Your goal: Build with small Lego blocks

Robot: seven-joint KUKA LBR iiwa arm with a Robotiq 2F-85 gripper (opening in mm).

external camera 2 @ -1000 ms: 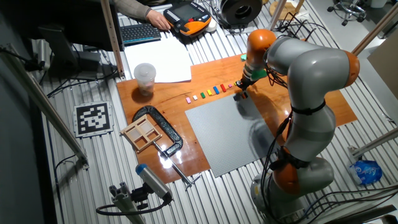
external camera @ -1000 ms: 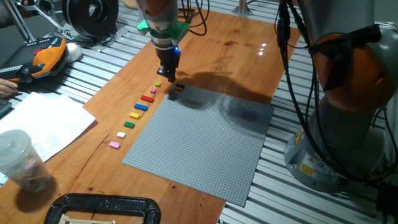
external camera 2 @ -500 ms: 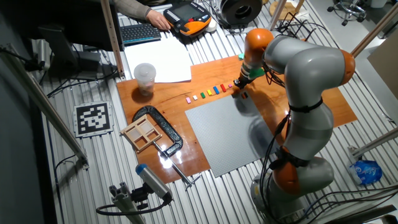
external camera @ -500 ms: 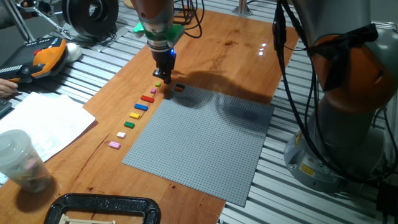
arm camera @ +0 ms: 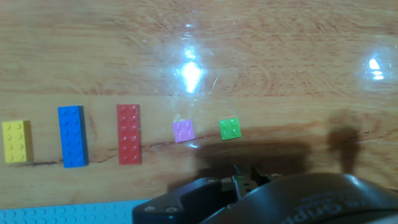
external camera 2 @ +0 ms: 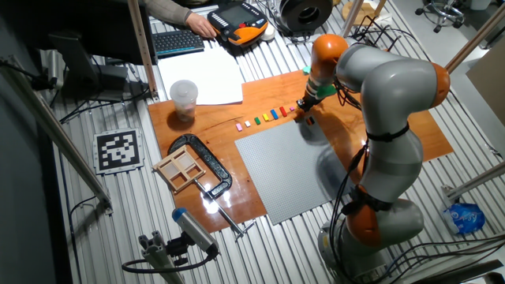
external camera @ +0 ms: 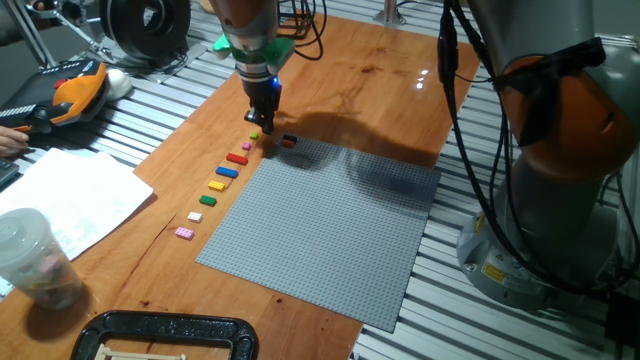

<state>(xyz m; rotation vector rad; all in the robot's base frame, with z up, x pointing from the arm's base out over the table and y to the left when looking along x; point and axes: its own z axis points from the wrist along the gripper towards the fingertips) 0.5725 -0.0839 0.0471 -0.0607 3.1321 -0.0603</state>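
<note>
The small Lego blocks lie in a row on the wooden table left of the grey baseplate [external camera: 340, 230]: pink [external camera: 184, 232], white [external camera: 195, 216], green [external camera: 208, 200], yellow [external camera: 217, 184], blue [external camera: 226, 172], red [external camera: 237, 158] and two tiny ones. An orange and dark block [external camera: 288, 141] sits at the baseplate's far corner. My gripper [external camera: 265, 126] hangs low over the row's far end, fingers together, nothing seen between them. The hand view shows the yellow [arm camera: 15, 142], blue [arm camera: 72, 135], red [arm camera: 129, 134], purple [arm camera: 183, 131] and green [arm camera: 230, 129] blocks just beyond my gripper [arm camera: 241, 180].
A plastic cup [external camera: 35, 260] and white paper [external camera: 70, 195] lie at the left. A black clamp [external camera: 165, 335] sits at the table's near edge with a wooden tray [external camera 2: 180, 168] beside it. The arm's base [external camera: 560, 170] stands to the right of the baseplate.
My gripper has moved a little left, away from the orange and dark block and toward the far end of the row. The blocks have not moved.
</note>
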